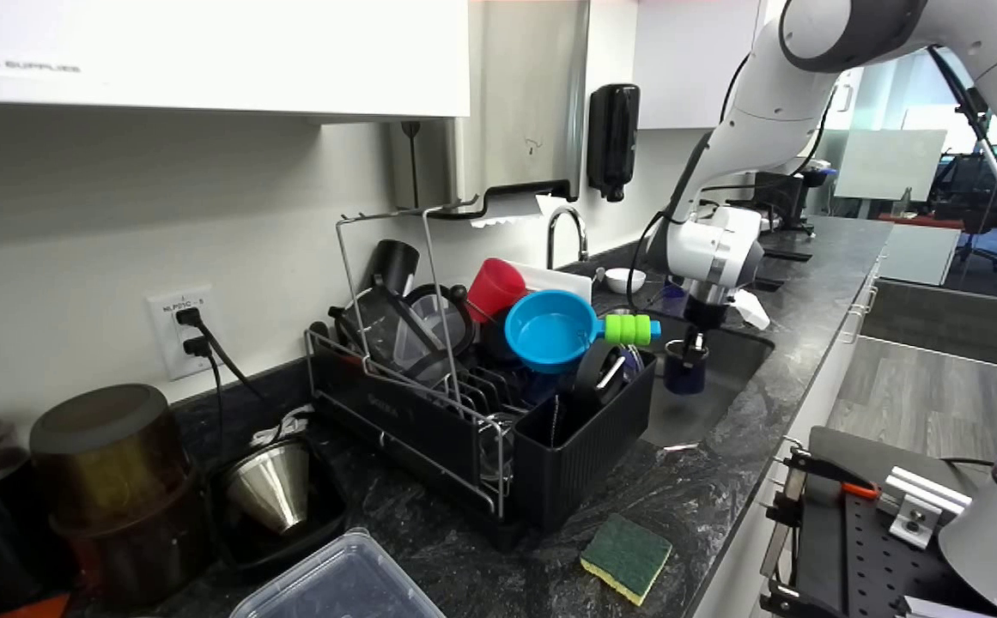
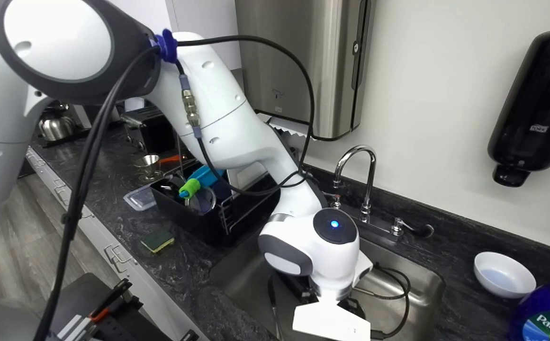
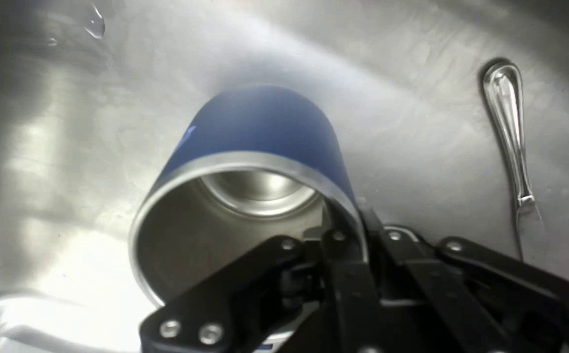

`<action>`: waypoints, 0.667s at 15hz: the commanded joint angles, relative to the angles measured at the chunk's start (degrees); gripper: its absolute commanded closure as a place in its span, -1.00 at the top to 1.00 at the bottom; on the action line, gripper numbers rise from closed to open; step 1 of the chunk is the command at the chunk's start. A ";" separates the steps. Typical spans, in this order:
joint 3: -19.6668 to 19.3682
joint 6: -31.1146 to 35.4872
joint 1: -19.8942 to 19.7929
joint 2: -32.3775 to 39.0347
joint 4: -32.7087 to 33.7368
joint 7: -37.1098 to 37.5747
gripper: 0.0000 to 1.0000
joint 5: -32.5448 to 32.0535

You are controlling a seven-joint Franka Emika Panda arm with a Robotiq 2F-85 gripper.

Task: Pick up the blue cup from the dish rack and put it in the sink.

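The blue cup (image 1: pixel 684 375) is inside the outline of the sink (image 1: pixel 726 378) in an exterior view. In the wrist view, the cup (image 3: pixel 264 122) has a bare metal rim and inside, and its mouth faces the camera. My gripper (image 3: pixel 352 215) is shut on the cup's wall, one finger inside the cup and one outside. The gripper also shows above the cup in an exterior view (image 1: pixel 694 342). Whether the cup's base touches the sink floor, I cannot tell. In an exterior view, the arm hides the cup over the sink (image 2: pixel 417 284). The black dish rack (image 1: pixel 404 429) stands beside the sink.
The rack holds a light-blue pan with green handle (image 1: pixel 550 330), a red cup (image 1: pixel 495 287) and other dishes. A knife (image 3: pixel 507 113) lies in the sink. A faucet (image 2: pixel 369 189) and white bowl (image 2: pixel 504 277) stand behind and beside it. A sponge (image 1: pixel 627 554) lies on the counter.
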 commanded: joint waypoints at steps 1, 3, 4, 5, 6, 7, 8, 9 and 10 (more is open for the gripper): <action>4.86 -1.21 -6.46 -1.05 1.89 0.59 -0.96 -4.30; 7.08 -1.08 -9.39 -0.48 3.17 -0.03 -0.96 -6.24; 8.34 -0.92 -11.11 -0.15 3.64 -0.42 -0.96 -7.18; 9.43 -0.95 -12.71 0.12 4.04 -0.49 -0.96 -8.24; 10.28 -1.00 -14.03 0.41 4.33 -0.41 -0.96 -9.30; 11.13 -0.97 -15.22 0.51 4.37 -0.33 -0.96 -10.22; 11.91 -0.93 -16.34 0.62 4.39 -0.30 -0.96 -11.04; 12.62 -0.88 -17.27 0.72 4.35 -0.19 -0.96 -11.80; 13.38 -0.76 -18.23 0.82 4.27 -0.08 -0.96 -12.59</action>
